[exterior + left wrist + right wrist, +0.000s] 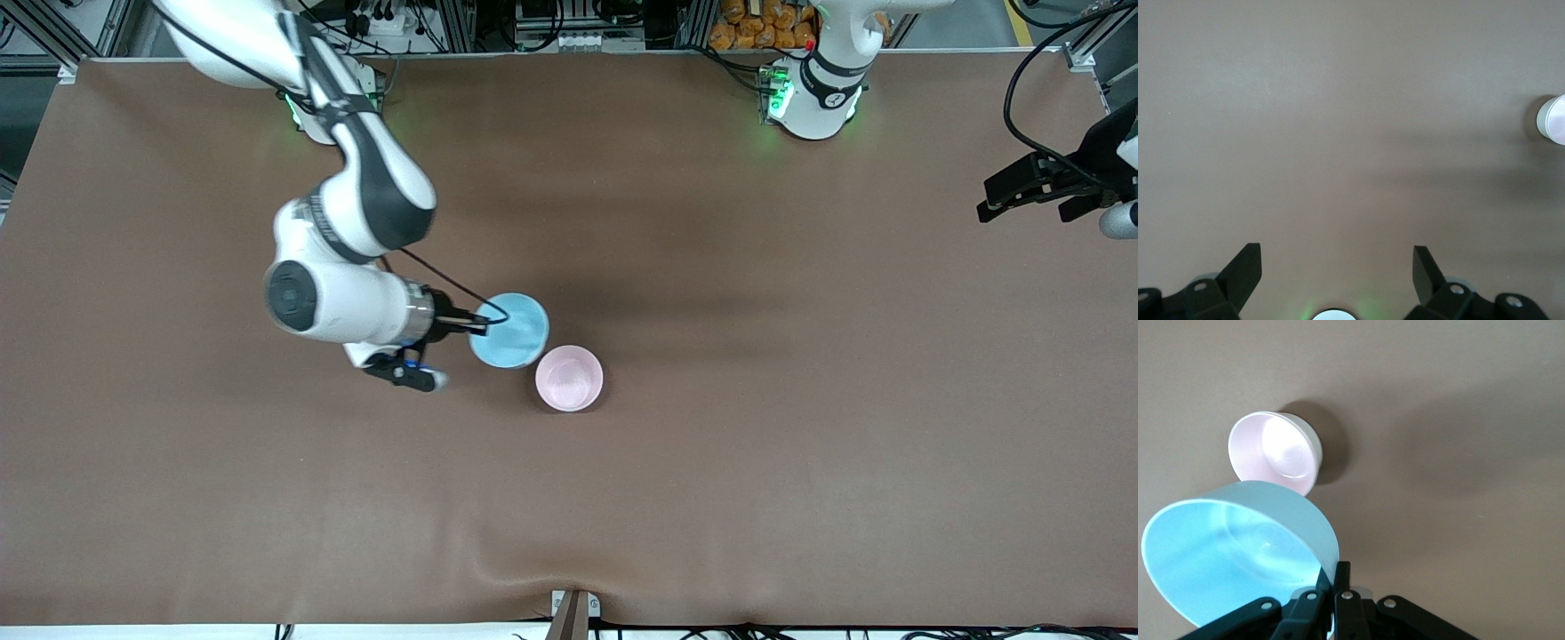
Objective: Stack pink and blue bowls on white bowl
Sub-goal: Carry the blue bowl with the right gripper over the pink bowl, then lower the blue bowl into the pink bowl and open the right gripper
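Observation:
My right gripper (476,325) is shut on the rim of the light blue bowl (510,331) and holds it tilted in the air, beside the pink bowl (569,378). In the right wrist view the fingers (1341,577) pinch the blue bowl's (1231,547) wall. The pink bowl (1271,450) stands upright on the table past it. Its outer wall (1314,457) looks white, so the white bowl may sit under it; I cannot tell. My left gripper (987,203) waits open and empty at the left arm's end of the table (1337,253).
The brown table (756,444) is bare around the bowls. A pale bowl's edge (1553,120) shows at the border of the left wrist view.

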`<action>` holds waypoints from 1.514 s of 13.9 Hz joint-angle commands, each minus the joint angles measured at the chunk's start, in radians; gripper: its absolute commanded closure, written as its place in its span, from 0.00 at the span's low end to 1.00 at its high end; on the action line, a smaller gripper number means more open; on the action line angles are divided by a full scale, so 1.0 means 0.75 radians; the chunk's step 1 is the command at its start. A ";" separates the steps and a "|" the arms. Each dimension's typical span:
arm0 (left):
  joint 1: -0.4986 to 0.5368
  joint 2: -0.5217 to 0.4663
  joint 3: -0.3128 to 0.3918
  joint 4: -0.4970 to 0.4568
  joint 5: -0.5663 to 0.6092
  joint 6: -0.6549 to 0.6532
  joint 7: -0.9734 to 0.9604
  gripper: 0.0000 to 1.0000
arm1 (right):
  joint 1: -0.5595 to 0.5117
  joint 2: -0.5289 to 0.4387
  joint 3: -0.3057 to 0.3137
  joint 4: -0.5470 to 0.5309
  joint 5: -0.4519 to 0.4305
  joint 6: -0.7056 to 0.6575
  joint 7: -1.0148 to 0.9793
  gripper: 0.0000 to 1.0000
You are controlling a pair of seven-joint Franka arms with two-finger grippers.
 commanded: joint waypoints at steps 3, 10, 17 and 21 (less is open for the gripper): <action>0.003 -0.005 -0.008 0.003 -0.011 0.005 -0.004 0.00 | 0.110 0.170 -0.019 0.087 0.033 0.189 0.113 1.00; 0.003 0.000 -0.008 -0.001 -0.011 0.003 0.006 0.00 | 0.143 0.346 -0.021 0.265 0.029 0.220 0.260 1.00; -0.001 0.006 -0.010 -0.001 -0.013 0.001 0.006 0.00 | 0.143 0.385 -0.025 0.265 0.019 0.218 0.262 1.00; 0.001 0.006 -0.010 -0.001 -0.013 0.001 0.012 0.00 | 0.145 0.398 -0.025 0.261 -0.014 0.218 0.262 1.00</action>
